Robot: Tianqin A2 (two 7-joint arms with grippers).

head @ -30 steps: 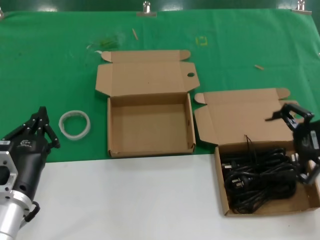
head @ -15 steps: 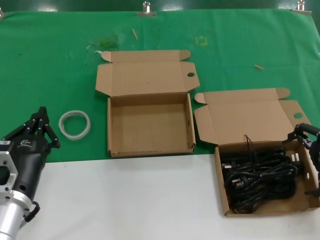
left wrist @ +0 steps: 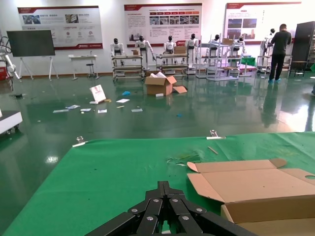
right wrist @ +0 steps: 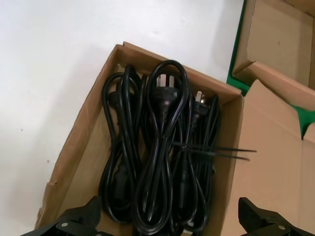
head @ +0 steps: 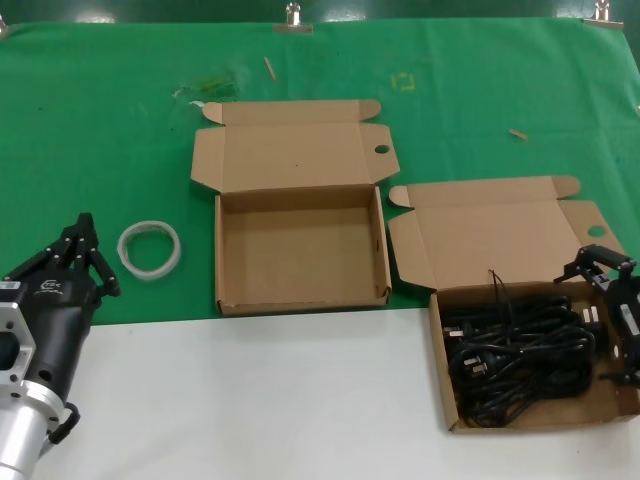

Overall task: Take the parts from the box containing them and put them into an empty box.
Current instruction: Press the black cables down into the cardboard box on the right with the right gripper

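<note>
Black cables [head: 520,350] lay in a tangle of coiled bundles in the full box [head: 446,400], which sat on the white part of the table [head: 250,400] at the robot's right, its lid [head: 480,235] thrown back askew onto the green cloth [head: 100,120]. The right gripper [head: 612,318] hung over that box's outer edge, jaws spread wide and holding nothing. In the right wrist view its two fingertips [right wrist: 74,222] stood well apart at either side of the bundles, so the cables [right wrist: 157,152] lay directly ahead of the open jaws. At least three bundles showed there, lying side by side, their long axes running away from the gripper toward the far wall of the box [right wrist: 83,113]; the plugs [right wrist: 165,91] sat at that far end. A thin cable tie [right wrist: 216,150] stuck out across one bundle.

The jaws appeared to span across the bundles rather than along them, which should suit a pinch on one coil, though neighbours lay touching and could come up with it.

The empty box [head: 228,300] stood to the left of the full one, near but apart, its floor bare. The right arm was far the nearer to the cables. The left gripper [head: 80,250] waited at the table's left edge beside a whitish ring [head: 149,249]; its fingers [left wrist: 165,209] looked drawn together.
</note>
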